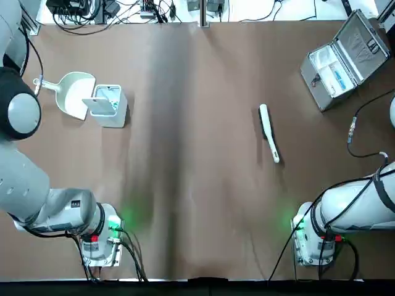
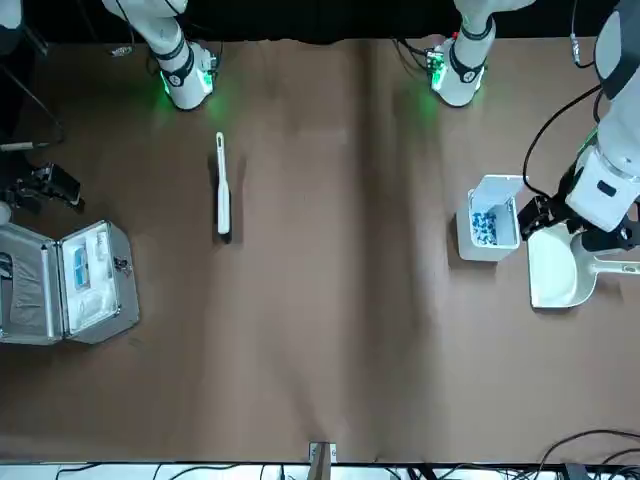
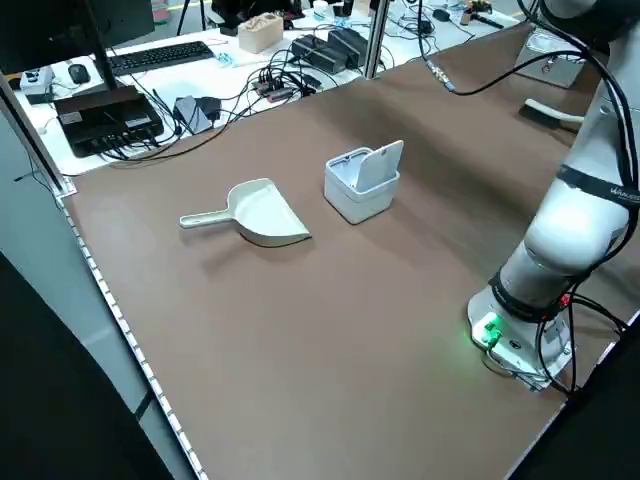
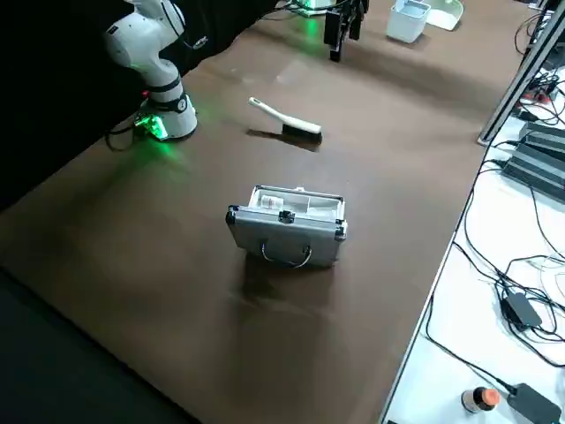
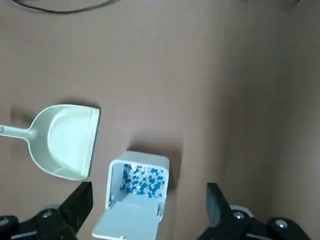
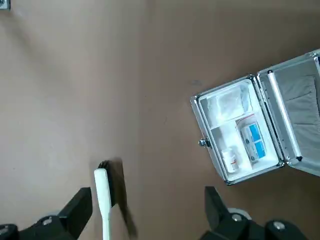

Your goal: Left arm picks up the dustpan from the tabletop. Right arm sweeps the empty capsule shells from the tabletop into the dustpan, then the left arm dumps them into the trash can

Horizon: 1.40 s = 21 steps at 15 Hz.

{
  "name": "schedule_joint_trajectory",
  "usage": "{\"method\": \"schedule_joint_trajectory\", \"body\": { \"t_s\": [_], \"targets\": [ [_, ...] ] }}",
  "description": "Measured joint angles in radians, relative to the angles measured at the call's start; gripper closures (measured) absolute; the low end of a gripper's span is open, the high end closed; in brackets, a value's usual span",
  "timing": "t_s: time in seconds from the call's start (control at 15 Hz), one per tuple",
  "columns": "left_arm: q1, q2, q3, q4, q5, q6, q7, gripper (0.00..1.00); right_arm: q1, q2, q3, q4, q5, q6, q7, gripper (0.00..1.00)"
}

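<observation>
Dustpan: the cream dustpan (image 1: 74, 94) lies flat on the brown surface (image 1: 197, 203) at the far left, its handle pointing left and its scoop mouth just beside the trash can.
Trash can: the small white trash can (image 1: 110, 105) stands with its flip lid open; the left wrist view shows blue-and-white capsule shells (image 5: 142, 180) piled inside it.
Capsules on the surface: none can be seen loose on the brown sheet in any view, so the shells lie where the task wants them.
Brush: the white hand brush (image 1: 268, 132) lies on the surface right of centre, apart from both arms.
Left gripper: the left gripper (image 5: 150, 207) hangs above the trash can and dustpan with its jaws wide apart, holding nothing.
Right gripper: the right gripper (image 6: 145, 210) hangs high over the brush's side, jaws wide apart and empty.
Step in hand: judged from these things, the scene reads as the finished state; no further sweep seems called for, and the sound course is to keep both grippers clear of the open lid.
Surface: a plain brown sheet; an open metal case (image 1: 345, 58) with small packets sits at the far right.
Room: cables, a keyboard (image 3: 150, 58) and power bricks crowd the white bench beyond the far edge.
</observation>
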State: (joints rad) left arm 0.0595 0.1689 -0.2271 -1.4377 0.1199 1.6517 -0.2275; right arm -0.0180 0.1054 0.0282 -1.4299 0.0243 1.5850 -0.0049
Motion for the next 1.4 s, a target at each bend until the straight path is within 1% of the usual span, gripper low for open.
{"method": "schedule_joint_trajectory", "body": {
  "t_s": [0.2,0.33,0.6,0.67,0.87,1.27,1.4],
  "targets": [
    [-0.002,-0.017,0.073,-0.018,-0.075,-0.016,0.06,0.0,0.001,-0.002,0.0,0.0,0.0,0.024,0.0,0.02],
    [-0.002,-0.032,0.115,-0.026,-0.102,-0.017,0.081,0.0,0.001,-0.01,0.0,0.0,0.0,0.035,0.0,0.01],
    [-0.02,-0.042,0.122,-0.03,-0.104,-0.017,0.081,0.0,0.011,-0.026,0.0,-0.007,0.0,0.037,-0.003,0.01],
    [-0.042,-0.042,0.126,-0.031,-0.104,-0.016,0.076,0.0,0.023,-0.026,0.001,-0.014,0.0,0.05,-0.003,0.02],
    [-0.124,-0.044,0.166,-0.031,-0.104,-0.016,0.063,0.0,0.052,-0.026,0.001,-0.046,-0.003,0.103,-0.003,0.01],
    [-0.136,-0.073,0.172,-0.031,-0.104,-0.016,0.068,0.0,0.058,-0.032,-0.004,-0.05,-0.006,0.107,-0.003,0.01],
    [-0.136,-0.081,0.177,-0.031,-0.104,-0.016,0.072,0.0,0.057,-0.041,-0.008,-0.047,-0.006,0.09,-0.003,0.02]
  ]
}}
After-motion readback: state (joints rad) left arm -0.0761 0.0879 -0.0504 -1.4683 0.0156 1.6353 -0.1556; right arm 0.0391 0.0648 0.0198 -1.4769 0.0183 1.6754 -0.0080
